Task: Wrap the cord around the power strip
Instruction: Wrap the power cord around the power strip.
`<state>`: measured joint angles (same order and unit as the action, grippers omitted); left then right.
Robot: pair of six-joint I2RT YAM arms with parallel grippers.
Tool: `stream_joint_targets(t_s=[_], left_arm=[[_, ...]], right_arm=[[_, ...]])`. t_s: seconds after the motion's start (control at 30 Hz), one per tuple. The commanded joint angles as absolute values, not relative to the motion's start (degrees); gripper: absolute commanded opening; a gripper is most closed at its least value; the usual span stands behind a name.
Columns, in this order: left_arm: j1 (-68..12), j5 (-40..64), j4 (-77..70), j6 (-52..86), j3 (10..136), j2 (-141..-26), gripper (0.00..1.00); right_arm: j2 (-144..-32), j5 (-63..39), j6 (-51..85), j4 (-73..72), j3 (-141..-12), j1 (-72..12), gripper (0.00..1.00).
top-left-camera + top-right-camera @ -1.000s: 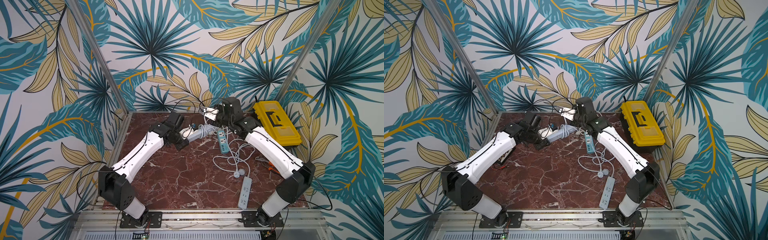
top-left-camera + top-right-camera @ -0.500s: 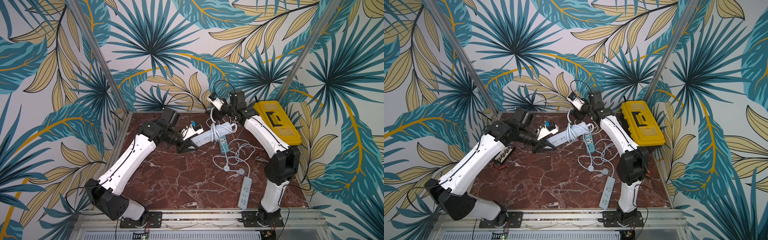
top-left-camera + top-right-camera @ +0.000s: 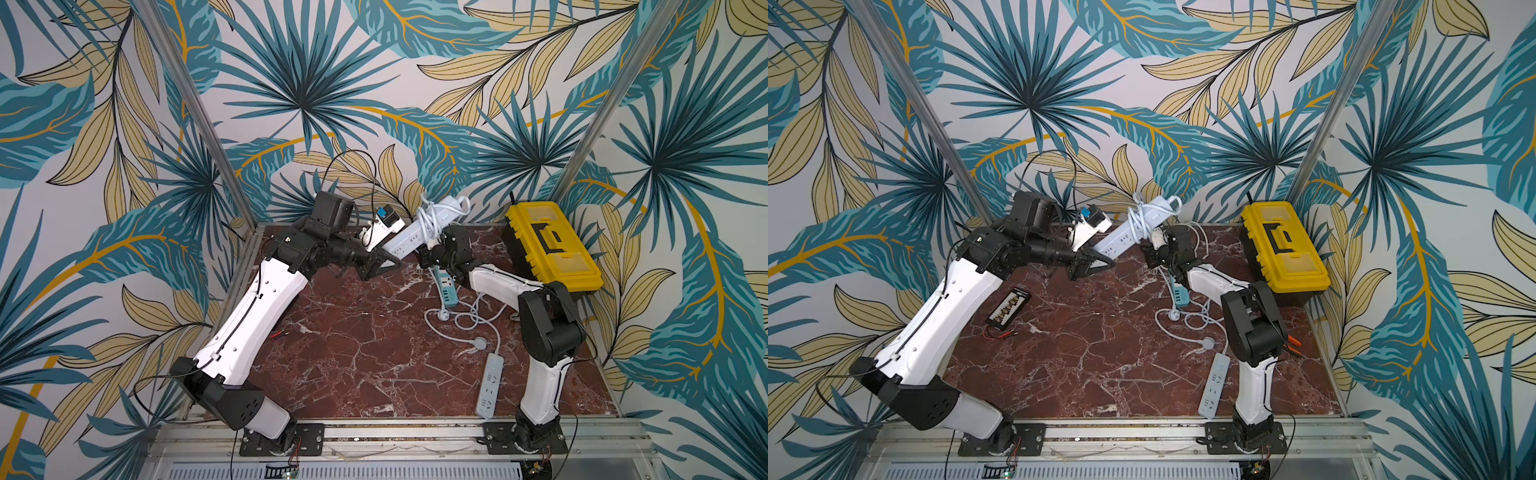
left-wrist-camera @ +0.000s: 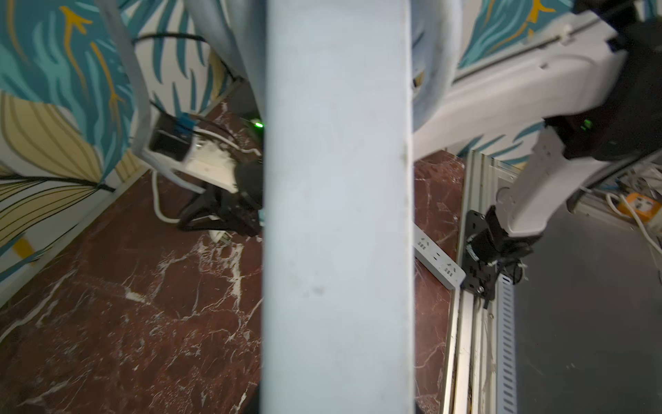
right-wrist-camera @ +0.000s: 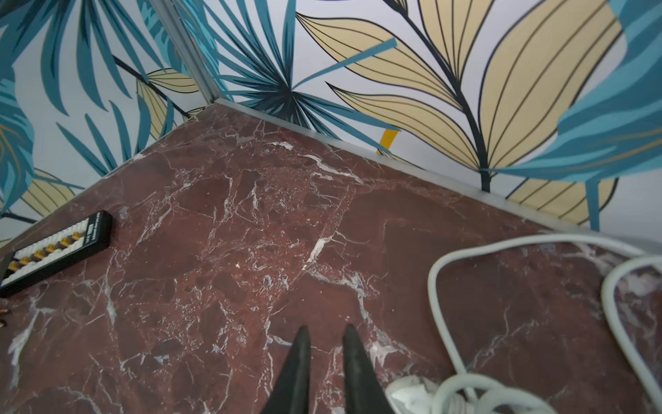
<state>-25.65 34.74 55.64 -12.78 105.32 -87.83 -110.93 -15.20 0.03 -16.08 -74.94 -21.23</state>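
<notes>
Gripping the near, lower end of the white power strip (image 3: 419,230), the left end effector (image 3: 384,262) is clamped on it and holds it clear of the counter (image 3: 353,353). The strip slants up from that grip toward the far right, and its upper end stands against the leaf-patterned back wall. Both top views show the cord (image 3: 1136,218) wound in several turns around the strip's middle, with a small loop sticking out past its upper end. In the left wrist view the strip's pale back fills the centre of the picture and hides the fingers.

The right end effector (image 5: 326,328) sits low, just right of the strip's lower half but well clear of the counter. In the right wrist view its two black fingers (image 5: 301,358) stand a narrow gap apart with nothing between them. Loops of pale cord lie on the marble beside them, though I cannot tell which strip they belong to.

On the counter's right half lie a teal power strip (image 3: 445,286), a tangle of white cord, and nearer the front a light blue strip (image 3: 490,384). A yellow toolbox (image 3: 548,245) sits at the far right. A black terminal block (image 3: 1009,307) lies on the left.
</notes>
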Motion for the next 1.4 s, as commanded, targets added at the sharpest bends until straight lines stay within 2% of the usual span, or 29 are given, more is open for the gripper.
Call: stream_joint_targets(t_s=[0.0,0.07,0.2,0.4,0.53,0.67,0.9,1.0,1.07,1.13,1.23,1.37], left_arm=[[-17.4,27.1,43.7,1.6,108.0,-88.7,0.00],[-13.7,24.5,41.4,5.4,107.5,-89.0,0.00],[-11.1,15.1,41.2,4.4,106.5,-90.9,0.00],[-11.6,-1.2,42.3,-6.1,101.0,-93.4,0.00],[-15.3,-8.3,45.8,-13.5,97.0,-95.7,0.00],[-22.6,-3.9,47.3,-22.5,89.3,-93.9,0.00],[-30.3,19.0,47.6,-33.1,75.5,-80.5,0.00],[-32.3,26.2,47.5,-33.9,72.7,-77.1,0.00],[-33.0,32.1,47.6,-33.9,71.9,-75.4,0.00],[-32.9,38.5,47.5,-32.9,72.6,-74.5,0.00],[-32.9,47.1,47.4,-30.6,75.6,-73.9,0.00],[-32.5,48.4,47.5,-27.1,80.5,-74.2,0.00]], right_arm=[[-104.5,-8.3,0.8,-20.3,-69.9,-23.6,0.11],[-101.6,-5.8,-2.4,-17.1,-68.2,-25.5,0.08],[-95.7,0.3,-15.3,-5.7,-67.3,-31.7,0.02],[-86.2,8.3,-39.4,8.1,-67.7,-40.1,0.00],[-81.5,7.9,-50.9,13.6,-71.8,-42.1,0.00],[-82.7,8.6,-55.7,18.3,-81.5,-41.7,0.00],[-93.9,-0.4,-57.8,33.9,-101.3,-35.8,0.00],[-101.1,-4.4,-58.5,44.3,-112.2,-33.6,0.00],[-105.3,-8.7,-56.6,46.0,-116.4,-31.1,0.00],[-108.4,-14.9,-53.4,46.3,-119.2,-28.2,0.04],[-111.9,-26.0,-46.1,45.0,-121.6,-24.4,0.17],[-111.5,-36.8,-33.3,33.6,-113.4,-20.9,0.45]])
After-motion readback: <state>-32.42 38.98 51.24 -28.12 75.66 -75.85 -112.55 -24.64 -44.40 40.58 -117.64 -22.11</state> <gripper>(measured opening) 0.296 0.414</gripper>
